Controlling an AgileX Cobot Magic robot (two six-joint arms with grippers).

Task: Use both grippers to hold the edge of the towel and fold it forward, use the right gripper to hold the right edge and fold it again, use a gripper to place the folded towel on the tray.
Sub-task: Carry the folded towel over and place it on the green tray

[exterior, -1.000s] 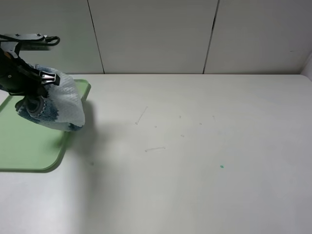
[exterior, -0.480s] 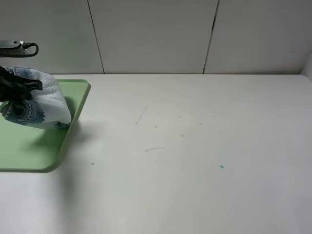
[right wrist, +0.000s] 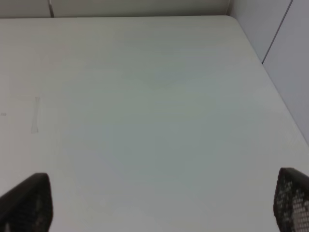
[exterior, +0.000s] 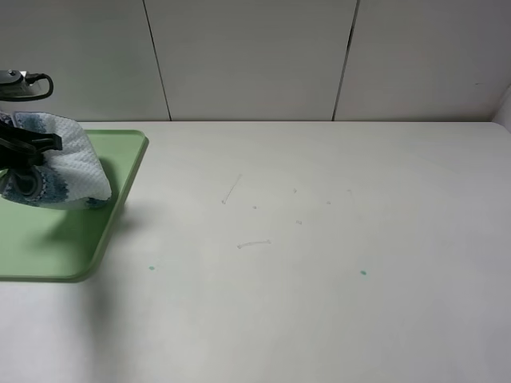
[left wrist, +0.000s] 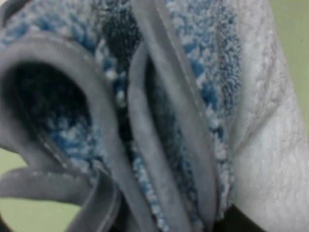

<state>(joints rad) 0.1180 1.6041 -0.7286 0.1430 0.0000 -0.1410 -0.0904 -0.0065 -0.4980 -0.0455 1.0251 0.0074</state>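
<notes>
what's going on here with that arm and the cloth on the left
The left gripper is shut on the towel, a bunched blue and white striped cloth, and holds it over the pale green tray at the left edge of the table. The towel looks folded up in the grip, its grey binding doubled over in the left wrist view. It does not look released yet. The right gripper is open over bare table, holding nothing.
</notes>
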